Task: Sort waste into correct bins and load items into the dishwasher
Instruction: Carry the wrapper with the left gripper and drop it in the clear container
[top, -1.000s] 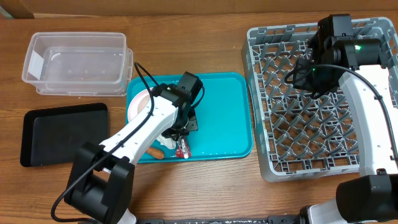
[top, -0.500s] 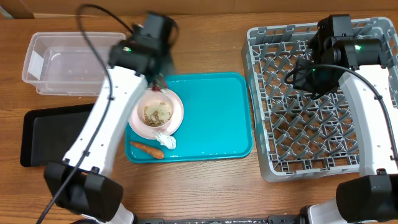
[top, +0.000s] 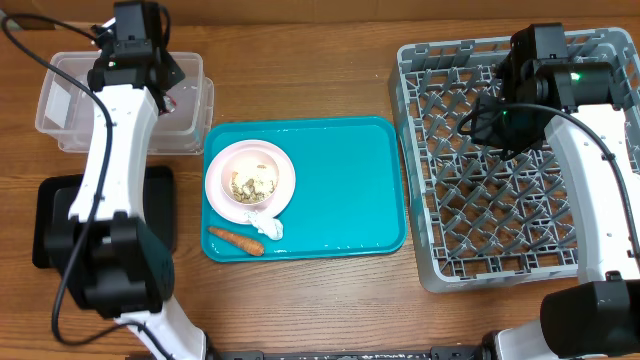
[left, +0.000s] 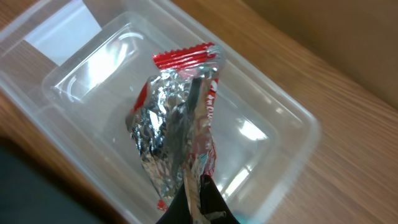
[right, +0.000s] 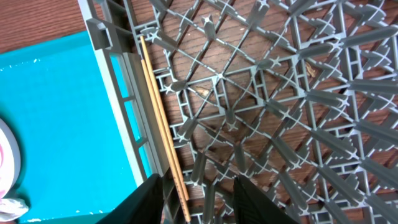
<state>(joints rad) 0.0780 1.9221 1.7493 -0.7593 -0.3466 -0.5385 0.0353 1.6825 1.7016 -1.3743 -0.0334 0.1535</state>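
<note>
Left gripper (left: 194, 199) pinches the wrapper (left: 177, 121) tight, hanging over the clear tub (left: 283, 118). My right gripper (right: 199, 200), jaws apart and empty, hangs over the chopsticks (right: 158, 106) in the grey rack (right: 267, 93). Beyond: teal tray (top: 350, 190), wooden table (top: 320, 60).

Nothing legible shows anywhere: the white label (left: 62, 31) on the clear tub (left: 99, 74) is blank, and any print on the red-and-silver wrapper (left: 174, 118) is too crumpled to read.
</note>
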